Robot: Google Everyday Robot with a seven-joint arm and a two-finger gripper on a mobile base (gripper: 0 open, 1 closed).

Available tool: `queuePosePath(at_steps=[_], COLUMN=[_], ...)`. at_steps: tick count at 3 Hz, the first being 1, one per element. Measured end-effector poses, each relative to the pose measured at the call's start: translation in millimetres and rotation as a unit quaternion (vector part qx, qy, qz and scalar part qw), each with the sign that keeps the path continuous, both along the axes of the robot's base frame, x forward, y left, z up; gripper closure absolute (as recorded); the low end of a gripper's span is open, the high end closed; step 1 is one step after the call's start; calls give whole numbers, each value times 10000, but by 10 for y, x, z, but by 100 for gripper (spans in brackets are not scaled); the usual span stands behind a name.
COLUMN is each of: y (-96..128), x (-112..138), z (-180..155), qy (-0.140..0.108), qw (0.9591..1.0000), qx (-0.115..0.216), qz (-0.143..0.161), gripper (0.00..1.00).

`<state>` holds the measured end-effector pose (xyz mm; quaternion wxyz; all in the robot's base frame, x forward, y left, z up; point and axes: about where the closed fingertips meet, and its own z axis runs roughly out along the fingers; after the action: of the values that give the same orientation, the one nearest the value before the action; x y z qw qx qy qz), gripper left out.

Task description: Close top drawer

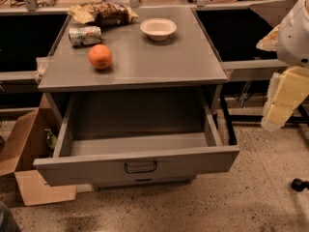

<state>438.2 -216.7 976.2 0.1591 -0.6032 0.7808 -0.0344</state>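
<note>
Gripper [274,115] hangs right of the open top drawer [137,164].

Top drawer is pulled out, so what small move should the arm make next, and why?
Probably bring the pincer down and across to the front panel of the top drawer. That drawer stands wide open, while the pincer hangs off to the side of it, apart from the panel and touching nothing.
</note>
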Motion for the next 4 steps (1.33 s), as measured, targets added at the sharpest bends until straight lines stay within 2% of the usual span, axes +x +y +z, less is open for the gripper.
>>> queuePosePath(at_steps=[1,2,3,4], y=[-1,20,113,247], x=[4,24,-26,97], z=[-3,-398,-1104,-1860], qy=[-27,62,322,406], qw=[10000,9994,9939,9816], qx=[22,251,747,1349], qz=[-14,-234,-742,-1285], gripper=[0,0,18,50])
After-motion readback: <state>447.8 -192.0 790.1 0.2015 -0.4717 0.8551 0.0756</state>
